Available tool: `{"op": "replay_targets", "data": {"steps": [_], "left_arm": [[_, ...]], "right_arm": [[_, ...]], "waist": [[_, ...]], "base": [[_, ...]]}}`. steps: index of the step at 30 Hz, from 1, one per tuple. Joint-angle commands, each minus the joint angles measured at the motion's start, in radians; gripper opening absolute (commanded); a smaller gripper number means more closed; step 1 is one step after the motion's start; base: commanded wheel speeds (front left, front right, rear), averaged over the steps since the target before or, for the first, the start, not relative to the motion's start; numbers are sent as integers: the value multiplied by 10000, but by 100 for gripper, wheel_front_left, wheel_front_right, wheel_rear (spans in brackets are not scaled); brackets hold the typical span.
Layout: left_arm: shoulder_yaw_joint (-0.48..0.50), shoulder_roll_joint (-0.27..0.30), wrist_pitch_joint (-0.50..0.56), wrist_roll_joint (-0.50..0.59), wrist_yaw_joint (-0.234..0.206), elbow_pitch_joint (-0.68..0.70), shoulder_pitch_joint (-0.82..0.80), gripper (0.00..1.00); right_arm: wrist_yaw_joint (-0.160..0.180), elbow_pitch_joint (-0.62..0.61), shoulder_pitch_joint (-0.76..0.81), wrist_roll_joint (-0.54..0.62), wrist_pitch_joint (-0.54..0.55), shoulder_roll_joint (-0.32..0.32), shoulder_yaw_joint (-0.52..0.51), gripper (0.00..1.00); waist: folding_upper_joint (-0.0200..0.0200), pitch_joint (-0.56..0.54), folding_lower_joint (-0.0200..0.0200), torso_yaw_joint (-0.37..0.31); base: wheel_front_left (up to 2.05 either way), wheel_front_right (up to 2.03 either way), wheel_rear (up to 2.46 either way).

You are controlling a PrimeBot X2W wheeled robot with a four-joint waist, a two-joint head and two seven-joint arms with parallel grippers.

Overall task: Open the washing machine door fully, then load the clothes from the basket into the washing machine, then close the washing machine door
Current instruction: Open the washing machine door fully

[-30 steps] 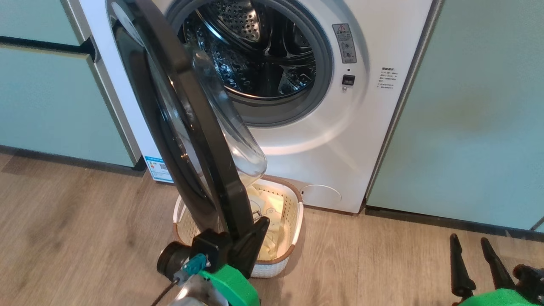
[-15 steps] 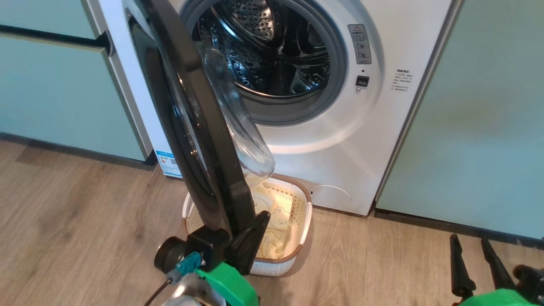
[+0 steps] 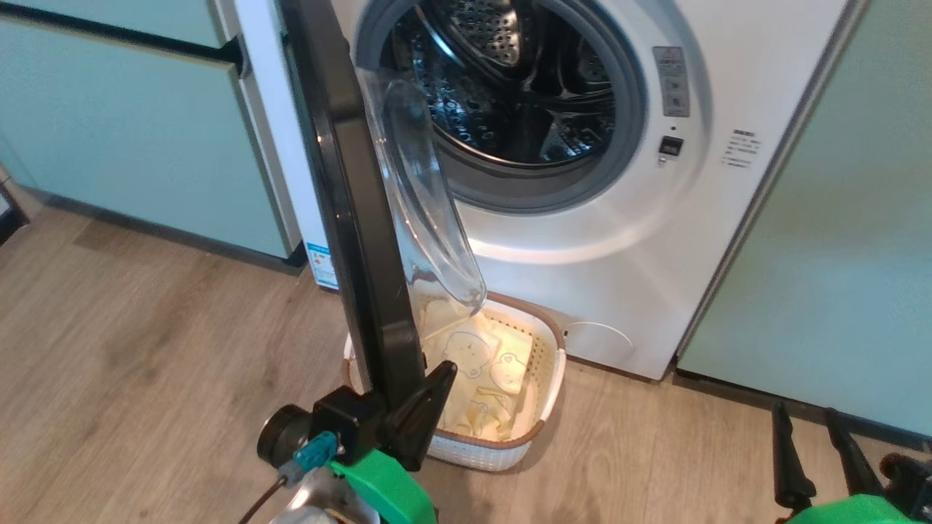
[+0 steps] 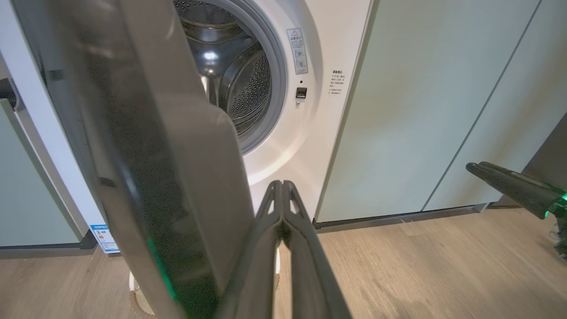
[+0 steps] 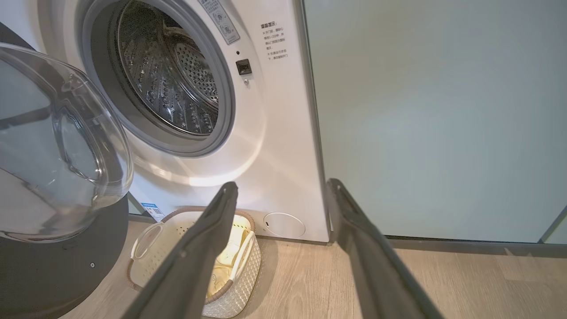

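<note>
- The left gripper [image 3: 443, 375], fingers together, touched the washing machine door [image 3: 349, 204] at its lower edge, 6 o'clock in the head view.
- The right gripper [image 3: 806, 418] hung with fingers apart at 5 o'clock.
- The clothes [image 3: 480, 371] lay in the basket [image 3: 542, 407] beside that door.

The wood-look floor [image 3: 145, 349] carries the basket [image 3: 477, 455] just before the washing machine [image 3: 619, 291]

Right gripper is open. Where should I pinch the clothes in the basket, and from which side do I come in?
Probably pinch the top bear-print layer of the clothes near the middle of the basket, bringing the right gripper down from above on the robot's right. The washing machine door and its glass bowl overhang the basket's left rear, and the cloth lies loose and flat.
</note>
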State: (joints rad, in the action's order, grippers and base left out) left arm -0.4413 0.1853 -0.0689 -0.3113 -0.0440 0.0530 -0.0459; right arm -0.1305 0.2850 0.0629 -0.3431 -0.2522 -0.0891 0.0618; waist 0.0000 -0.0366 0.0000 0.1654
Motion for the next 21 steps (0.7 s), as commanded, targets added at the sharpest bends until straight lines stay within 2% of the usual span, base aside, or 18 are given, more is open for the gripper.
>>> {"op": "replay_targets", "data": {"steps": [1, 21], "left_arm": [[562, 247, 46, -71, -81, 292, -509, 0], [828, 850, 323, -228, -242, 853, -87, 0]], "right_arm": [[-2, -282, -339, -48, -95, -106, 132, 100], [-2, -269, -382, -40, -95, -13, 97, 100]], "waist": [[0, -3, 0, 193], [0, -20, 0, 1635]], "base": [[0, 0, 0], [0, 0, 0]]}}
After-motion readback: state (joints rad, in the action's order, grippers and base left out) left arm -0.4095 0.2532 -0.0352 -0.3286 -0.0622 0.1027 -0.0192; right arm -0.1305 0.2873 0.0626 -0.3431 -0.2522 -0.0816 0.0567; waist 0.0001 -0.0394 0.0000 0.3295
